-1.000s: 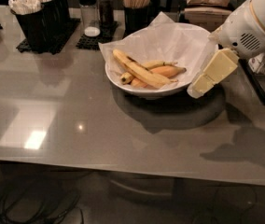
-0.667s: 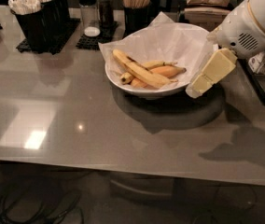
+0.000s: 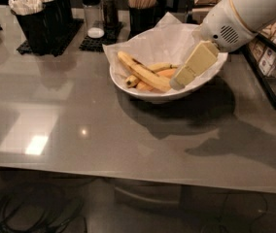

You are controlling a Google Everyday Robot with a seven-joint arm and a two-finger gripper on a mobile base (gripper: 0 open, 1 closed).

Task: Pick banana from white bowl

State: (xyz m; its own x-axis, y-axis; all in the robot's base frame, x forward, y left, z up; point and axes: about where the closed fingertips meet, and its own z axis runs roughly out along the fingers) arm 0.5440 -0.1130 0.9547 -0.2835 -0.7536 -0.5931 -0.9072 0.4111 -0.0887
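The banana (image 3: 142,72), long and pale yellow with dark streaks, lies slantwise in the white bowl (image 3: 150,97), which is lined with crumpled white paper. A slim yellow banana (image 3: 160,66) and an orange-toned one (image 3: 162,74) lie just behind it. My gripper (image 3: 179,82), cream-coloured on a white arm, reaches in from the upper right. Its tip is above the bowl near the right end of the long banana. It hides the bowl's right inner side.
At the back of the grey table stand a black holder of white plastic utensils (image 3: 36,13), two shakers (image 3: 101,11) and a cup of wooden sticks (image 3: 143,1). A black rack of packets (image 3: 274,52) stands at the right. The table's front edge runs across the lower frame.
My gripper has moved left from beside the bowl's right rim to above the bowl, towards the bananas. The bananas and bowl have not moved.
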